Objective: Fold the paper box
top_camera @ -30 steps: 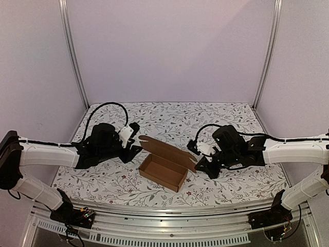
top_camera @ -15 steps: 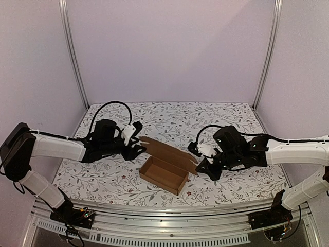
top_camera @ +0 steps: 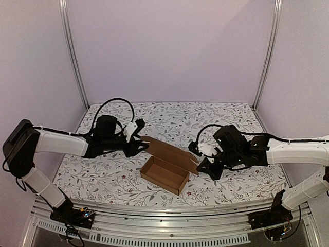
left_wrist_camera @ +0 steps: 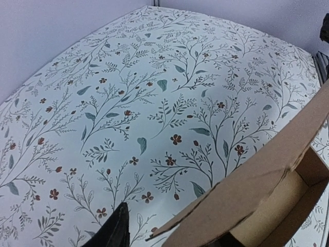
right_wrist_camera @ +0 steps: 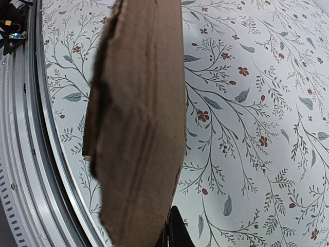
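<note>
beside paper box (top_camera: pixel 164 173), left tool (top_camera: pixel 141 147) partly hidden

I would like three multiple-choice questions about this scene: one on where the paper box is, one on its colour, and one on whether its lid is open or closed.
1. Where is the paper box?
A. On the table, between the left gripper and the right gripper
B. On the metal rail
C. Lifted in the air

2. What colour is it?
A. White
B. Blue
C. Brown

3. How is its lid?
A. Closed
B. Open
C. Torn off

Answers:
1 A, it rests on the table with a gripper at each end.
2 C, plain brown cardboard shows in every view.
3 B, the inside of the box shows from above.
</note>
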Motion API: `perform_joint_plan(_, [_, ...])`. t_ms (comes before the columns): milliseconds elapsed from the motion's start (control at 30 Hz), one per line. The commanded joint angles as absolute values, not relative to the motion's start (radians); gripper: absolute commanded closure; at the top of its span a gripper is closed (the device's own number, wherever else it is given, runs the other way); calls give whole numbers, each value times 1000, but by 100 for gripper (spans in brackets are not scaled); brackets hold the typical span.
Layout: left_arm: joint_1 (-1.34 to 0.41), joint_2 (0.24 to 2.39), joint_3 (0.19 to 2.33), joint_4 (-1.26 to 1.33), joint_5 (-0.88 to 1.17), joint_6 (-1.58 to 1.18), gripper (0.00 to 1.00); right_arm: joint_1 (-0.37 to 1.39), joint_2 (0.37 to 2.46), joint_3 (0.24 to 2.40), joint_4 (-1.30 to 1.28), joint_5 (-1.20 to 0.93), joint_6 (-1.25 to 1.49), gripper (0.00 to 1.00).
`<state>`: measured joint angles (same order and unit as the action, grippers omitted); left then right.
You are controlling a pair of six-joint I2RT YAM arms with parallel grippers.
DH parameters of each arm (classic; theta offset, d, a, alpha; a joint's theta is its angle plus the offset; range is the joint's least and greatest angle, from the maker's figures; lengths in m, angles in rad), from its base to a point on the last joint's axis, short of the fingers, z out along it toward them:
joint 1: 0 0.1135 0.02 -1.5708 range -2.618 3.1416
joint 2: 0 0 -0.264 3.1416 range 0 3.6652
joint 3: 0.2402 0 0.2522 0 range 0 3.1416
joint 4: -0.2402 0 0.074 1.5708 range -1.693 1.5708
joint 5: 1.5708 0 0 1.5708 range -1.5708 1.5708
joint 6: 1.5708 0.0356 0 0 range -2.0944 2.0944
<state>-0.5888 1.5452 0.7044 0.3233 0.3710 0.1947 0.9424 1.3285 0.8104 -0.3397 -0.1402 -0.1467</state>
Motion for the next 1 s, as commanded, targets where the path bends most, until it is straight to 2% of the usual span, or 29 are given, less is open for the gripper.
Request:
perform_joint_plan(0, [-571,1565,732,293,439,198,64,947,1307,831,-355,-126,-143,100])
perform_joint_plan(467, [-566,1524,703,275,416,120,100,948,1312,843,-346,-73,-119,100])
perform_joint_plan(700, [-585,1473,657,293,383,40,100,958,1343,874,-322,-17,-82,100])
perform_joint_plan(967, [-692,1404,637,258,159,-80,100,1021,1416,929,-255,91,-24,100])
